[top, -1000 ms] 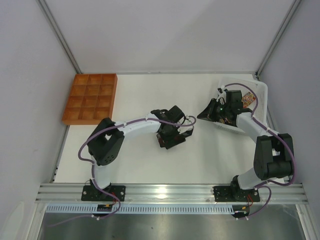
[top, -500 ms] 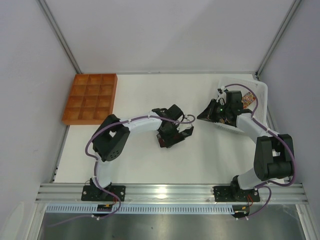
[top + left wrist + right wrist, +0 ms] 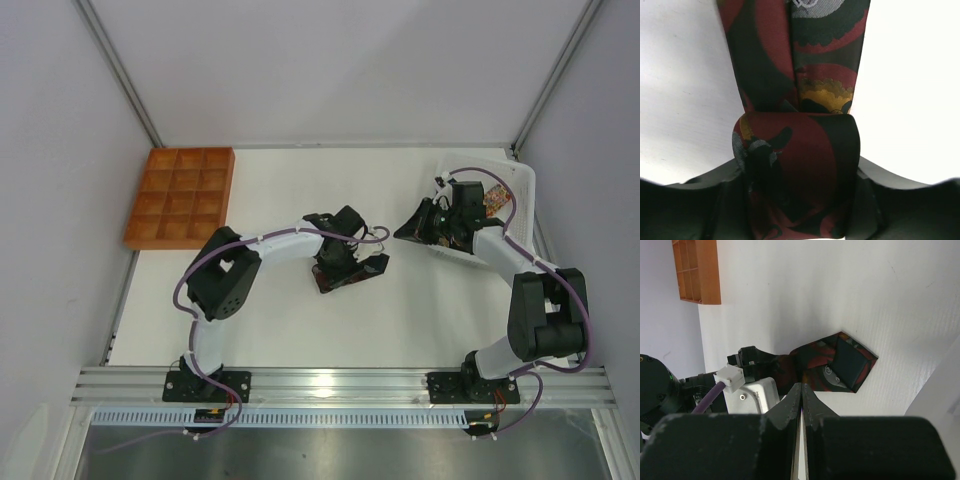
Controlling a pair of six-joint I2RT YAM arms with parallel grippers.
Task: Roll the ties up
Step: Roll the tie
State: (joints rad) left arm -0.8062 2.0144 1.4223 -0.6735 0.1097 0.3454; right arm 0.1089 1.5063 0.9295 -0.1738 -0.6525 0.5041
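A dark tie with maroon, black and gold print point(image 3: 795, 55) lies on the white table. Its near part is wound into a roll point(image 3: 797, 165). My left gripper point(image 3: 797, 205) is part open around that roll, one finger point(image 3: 715, 200) on each side. From above, the left gripper point(image 3: 342, 268) sits mid-table over the tie point(image 3: 328, 282). In the right wrist view the tie's wide pointed end point(image 3: 840, 362) lies flat beside the left wrist. My right gripper point(image 3: 801, 390) is shut and empty, and hovers left of the basket point(image 3: 415, 228).
An orange compartment tray point(image 3: 180, 197) stands at the far left; it also shows in the right wrist view point(image 3: 697, 270). A white basket point(image 3: 520, 185) at the far right holds patterned fabric point(image 3: 493, 200). The walls stand close on both sides.
My left arm has swung a little and turned the wrist, shifting the tie roll slightly. The right arm has not moved.
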